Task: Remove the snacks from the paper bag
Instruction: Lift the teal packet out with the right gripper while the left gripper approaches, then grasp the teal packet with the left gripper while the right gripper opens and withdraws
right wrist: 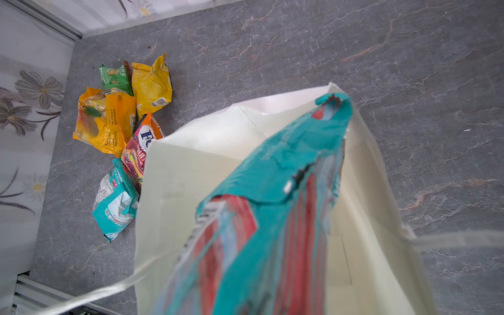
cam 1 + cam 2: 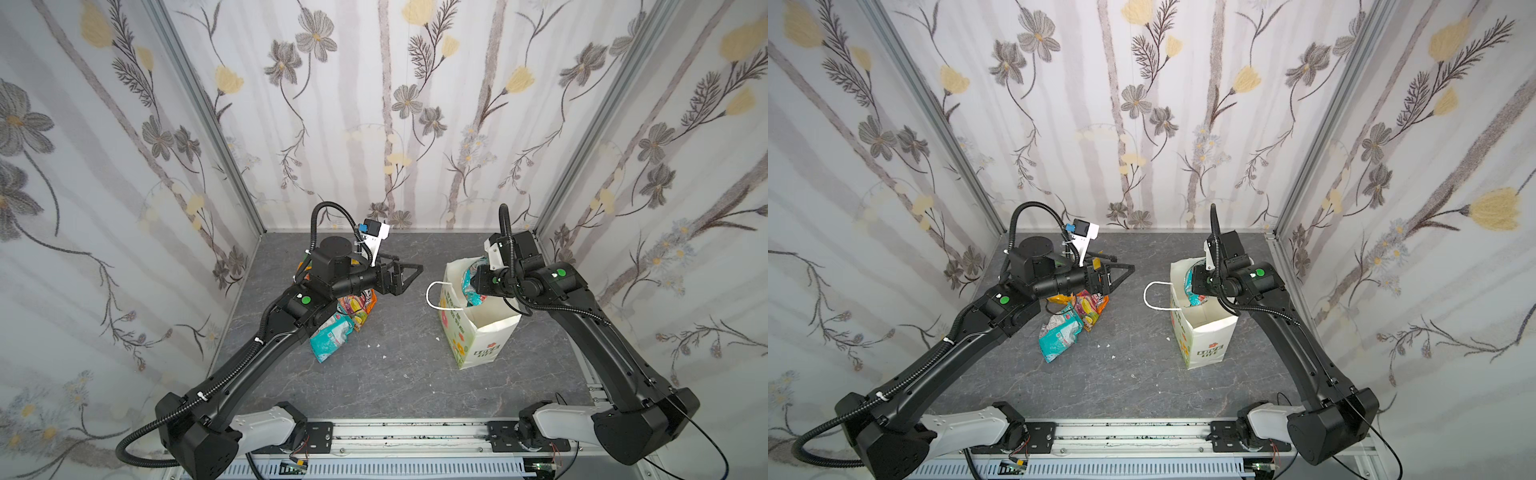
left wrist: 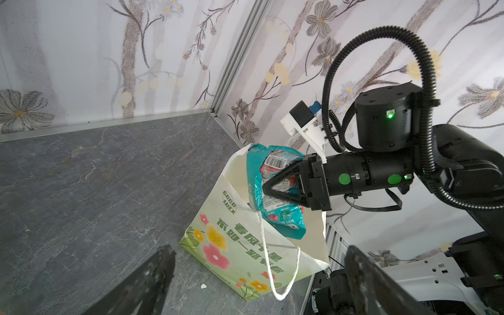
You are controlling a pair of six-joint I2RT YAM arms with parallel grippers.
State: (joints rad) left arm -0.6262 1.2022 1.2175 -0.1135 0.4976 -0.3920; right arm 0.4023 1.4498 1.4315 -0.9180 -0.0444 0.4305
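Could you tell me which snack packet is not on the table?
The red-striped teal packet in the right gripper, at the bag's mouth; the others lie piled.

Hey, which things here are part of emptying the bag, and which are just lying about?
Part of the job:
- bag
- teal packet, gripped by the right tool above the bag
- loose packets piled on the table
- left tool, open

Just lying about:
- white scraps
- front rail
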